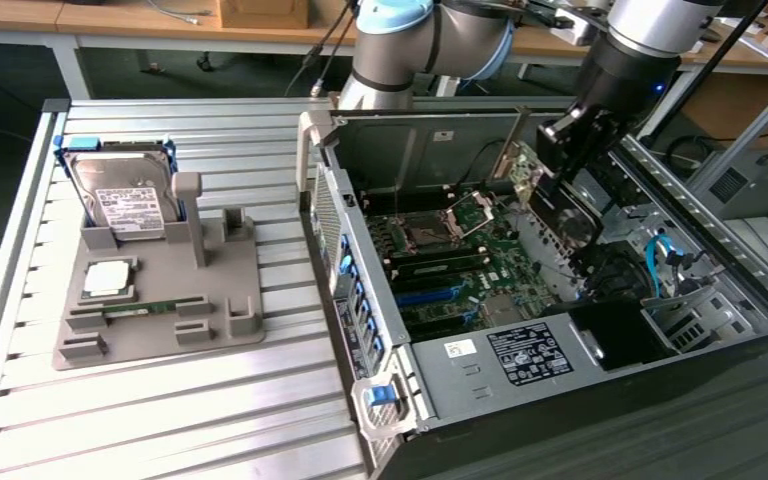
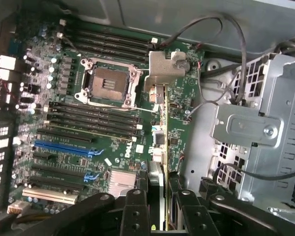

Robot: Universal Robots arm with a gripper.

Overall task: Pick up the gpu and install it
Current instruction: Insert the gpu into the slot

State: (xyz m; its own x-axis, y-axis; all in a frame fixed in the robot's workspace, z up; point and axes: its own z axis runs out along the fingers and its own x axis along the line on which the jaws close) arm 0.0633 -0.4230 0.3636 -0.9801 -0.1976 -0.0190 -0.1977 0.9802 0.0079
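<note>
Wrist view: your fingers (image 2: 136, 211) are partly closed on the gpu (image 2: 165, 123), gripping it edge-on with its bracket (image 2: 164, 69) at the far end. The pickup is done. The gpu hangs over the motherboard (image 2: 113, 162) inside the open case (image 1: 344, 250), not yet seated in any slot.

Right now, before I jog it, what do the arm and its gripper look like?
The arm has thick silver-grey segments and a pale blue joint cap. Its wrist section is black with a small blue light. The gripper is black; its fingers are blocky, with round screw holes.
</note>
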